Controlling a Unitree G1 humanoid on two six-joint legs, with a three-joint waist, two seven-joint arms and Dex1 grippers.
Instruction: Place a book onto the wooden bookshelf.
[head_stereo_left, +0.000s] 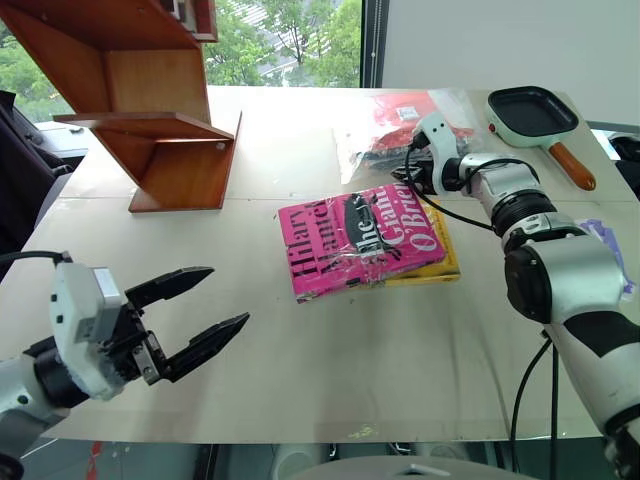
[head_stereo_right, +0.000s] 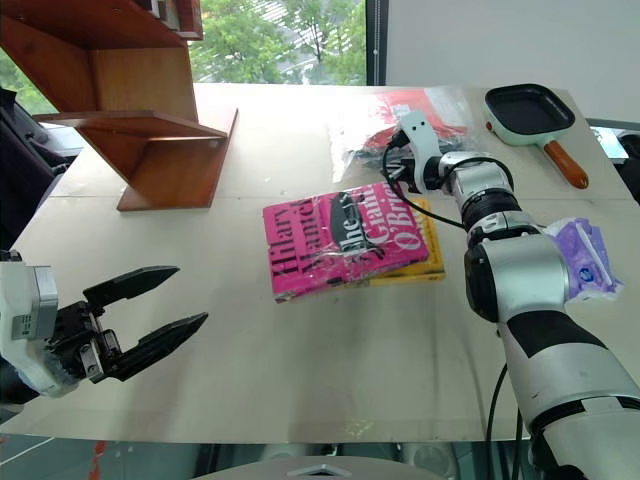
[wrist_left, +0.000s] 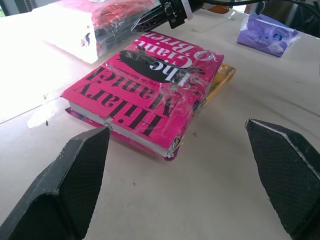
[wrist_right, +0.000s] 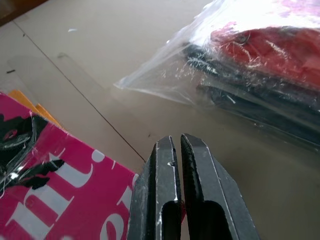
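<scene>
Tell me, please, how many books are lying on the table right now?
2. The pink book lies mid-table, on top of the yellow book, which peeks out beneath its right side. The plastic bag behind them may hide more.

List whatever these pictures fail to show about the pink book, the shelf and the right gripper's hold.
- Right gripper: fingers shut at the book's far edge; the right wrist view doesn't settle whether the cover is pinched.
- Wooden bookshelf: upper boards cut off by the eye views' top edge.
- Yellow book: mostly covered by the pink one.
</scene>
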